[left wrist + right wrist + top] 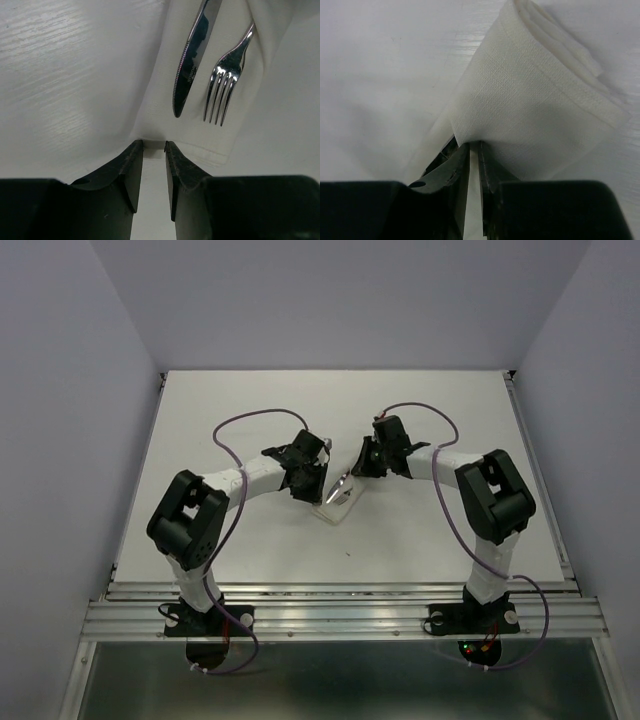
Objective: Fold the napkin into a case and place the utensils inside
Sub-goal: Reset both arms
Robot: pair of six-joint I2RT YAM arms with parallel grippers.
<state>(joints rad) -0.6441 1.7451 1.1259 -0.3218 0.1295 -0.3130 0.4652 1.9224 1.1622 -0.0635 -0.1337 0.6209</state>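
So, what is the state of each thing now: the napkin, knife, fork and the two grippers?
napkin: folded in layers, one part pulled up.
knife: lying on the napkin, blade uncovered.
fork: lying beside the knife, tines uncovered.
left gripper: slightly open at the napkin's edge.
right gripper: shut on the napkin.

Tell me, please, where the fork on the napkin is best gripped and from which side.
Probably at the slim neck just behind the tines of the fork, coming straight down from above and pinching across its width. It lies flat on the napkin, so nothing can slip beneath it. Its handle seems tucked into a fold, and the knife lies close alongside.
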